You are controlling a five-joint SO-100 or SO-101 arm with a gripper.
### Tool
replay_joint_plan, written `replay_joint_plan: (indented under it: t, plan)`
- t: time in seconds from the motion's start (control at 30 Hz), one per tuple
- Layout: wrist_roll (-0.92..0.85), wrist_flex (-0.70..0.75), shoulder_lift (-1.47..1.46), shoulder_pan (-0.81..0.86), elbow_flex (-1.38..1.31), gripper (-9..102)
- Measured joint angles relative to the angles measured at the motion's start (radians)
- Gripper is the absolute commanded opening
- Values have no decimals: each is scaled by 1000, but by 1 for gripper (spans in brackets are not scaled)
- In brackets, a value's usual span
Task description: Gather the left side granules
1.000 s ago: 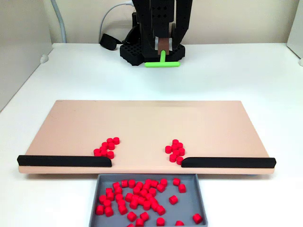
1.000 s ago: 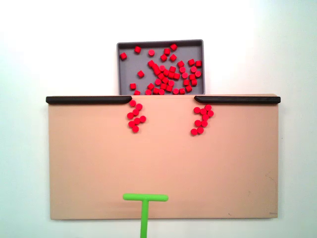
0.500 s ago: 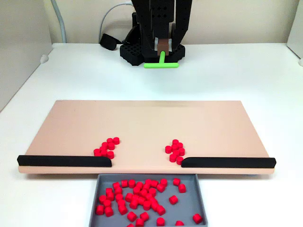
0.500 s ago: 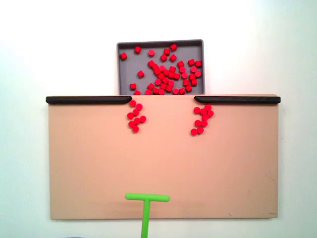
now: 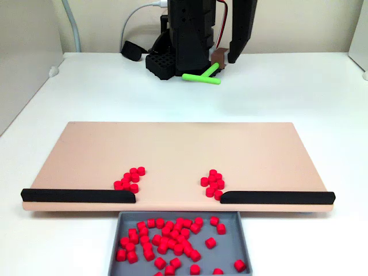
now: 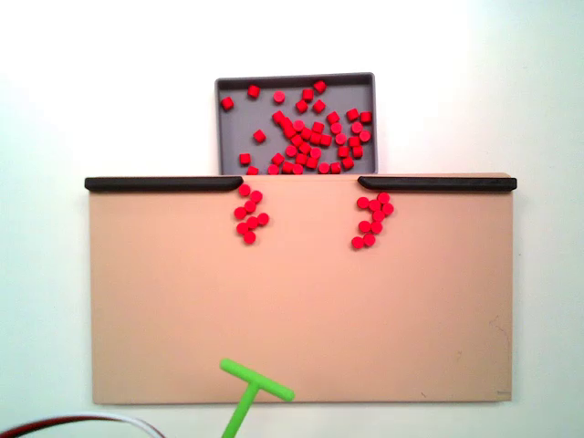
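Observation:
Two small clusters of red granules lie on the tan board (image 5: 172,144) near its front edge. One cluster (image 5: 130,179) touches the end of the left black strip (image 5: 77,196); in the view from above it is the right-hand cluster (image 6: 372,219). The other cluster (image 5: 212,183) is the left-hand cluster (image 6: 249,217) from above. Behind the board, my gripper (image 5: 217,61) is shut on the brown block at the end of the stem of the green T-shaped pusher (image 5: 201,76). The pusher (image 6: 251,388) hangs slanted over the board's rear edge, far from both clusters.
A grey tray (image 5: 115,241) with several red pellets sits in front of the gap between the two black strips; from above its rim (image 6: 219,119) is at the top. The second strip (image 5: 276,198) lies on the right. The arm's black base (image 5: 167,60) and cables (image 6: 82,422) stand behind the board.
The arm has swung to the right in the front view, and the green pusher has turned from square to slanted. The granules have not moved.

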Motion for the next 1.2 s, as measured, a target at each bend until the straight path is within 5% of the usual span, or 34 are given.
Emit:
replay_joint_plan:
  t: [0.77, 1.2]
  plan:
    - [765, 5, -410, -52, -433, 0]
    - [1043, 12, -609, -71, -638, 0]
